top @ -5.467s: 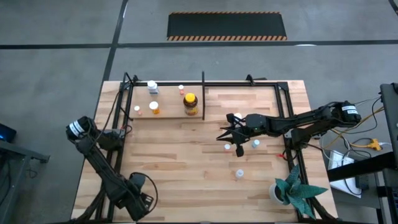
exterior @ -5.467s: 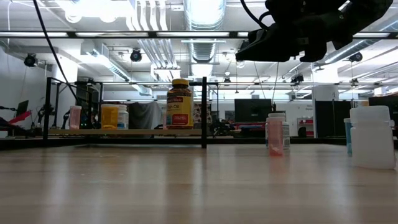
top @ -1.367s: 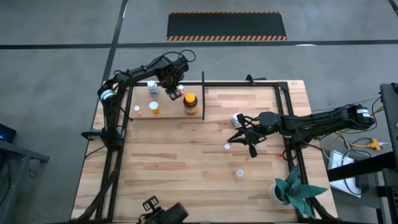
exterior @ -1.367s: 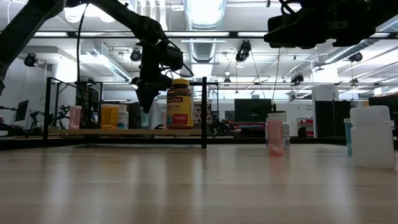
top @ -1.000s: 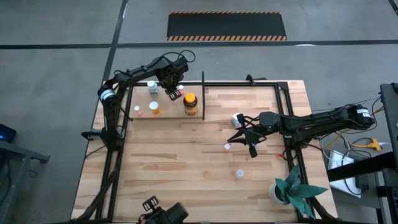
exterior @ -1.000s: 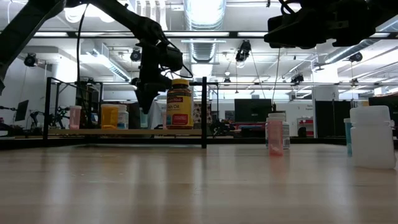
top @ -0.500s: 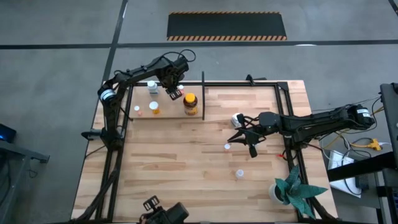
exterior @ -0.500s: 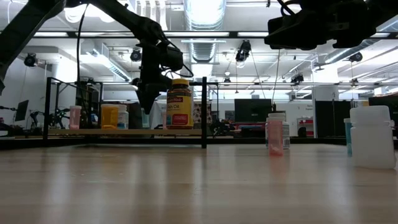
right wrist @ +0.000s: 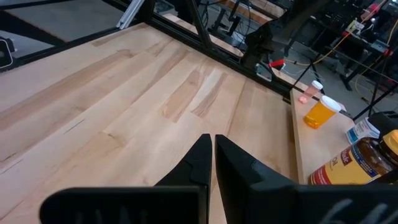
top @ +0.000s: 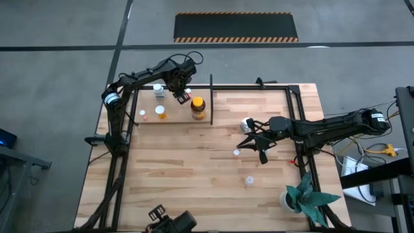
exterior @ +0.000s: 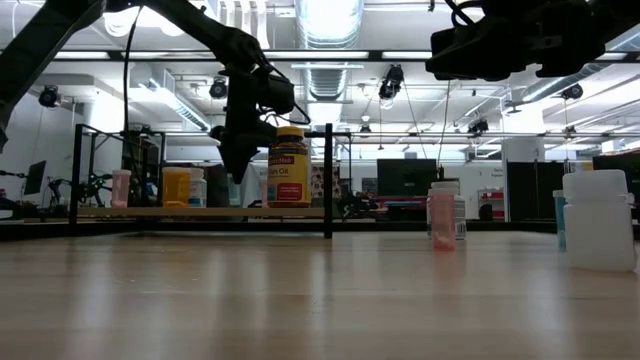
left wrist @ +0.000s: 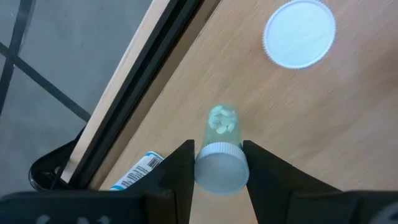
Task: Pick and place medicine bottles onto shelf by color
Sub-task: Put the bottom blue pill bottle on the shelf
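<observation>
A pale blue bottle (left wrist: 221,163) is gripped by the left gripper (top: 179,90) above the shelf (top: 169,120), beside the amber jar (top: 198,108), presumably for colour sorting. The right gripper (top: 253,138), clenched and empty, is parked over loose bottles mid-table.

Wooden counter (top: 194,168), black-framed wooden shelf (top: 211,88) at far left. On shelf board: amber jar (top: 198,108), small bottles. On open counter: scattered bottles, potted plant (top: 304,197).
</observation>
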{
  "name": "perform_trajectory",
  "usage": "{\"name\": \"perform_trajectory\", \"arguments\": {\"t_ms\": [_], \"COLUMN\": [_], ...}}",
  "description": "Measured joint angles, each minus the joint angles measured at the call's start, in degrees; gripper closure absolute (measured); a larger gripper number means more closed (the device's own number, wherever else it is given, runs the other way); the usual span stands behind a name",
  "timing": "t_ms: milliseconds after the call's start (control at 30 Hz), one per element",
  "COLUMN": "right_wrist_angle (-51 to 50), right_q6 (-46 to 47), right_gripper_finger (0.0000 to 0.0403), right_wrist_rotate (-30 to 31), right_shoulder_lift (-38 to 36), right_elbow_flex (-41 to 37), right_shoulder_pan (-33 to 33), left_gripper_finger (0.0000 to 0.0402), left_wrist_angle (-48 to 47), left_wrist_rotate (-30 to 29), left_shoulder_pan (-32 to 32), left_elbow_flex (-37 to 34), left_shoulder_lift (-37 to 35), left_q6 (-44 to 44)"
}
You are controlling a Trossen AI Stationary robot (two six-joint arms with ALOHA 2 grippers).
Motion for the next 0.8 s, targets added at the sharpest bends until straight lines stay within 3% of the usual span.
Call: {"name": "perform_trajectory", "arguments": {"t_ms": [800], "right_wrist_angle": [-0.09], "right_q6": [-0.07], "right_gripper_finger": [0.039], "right_wrist_rotate": [0.0], "right_shoulder_lift": [-0.02], "right_elbow_flex": [-0.01], "right_shoulder_pan": [-0.01], "left_gripper_finger": [0.0297], "left_wrist_angle": [0.52], "left_wrist_rotate": [0.03], "left_shoulder_pan": [0.0], "left_elbow_flex": [-0.04], "left_shoulder_lift": [0.0], "left_q6": [-1.46]}}
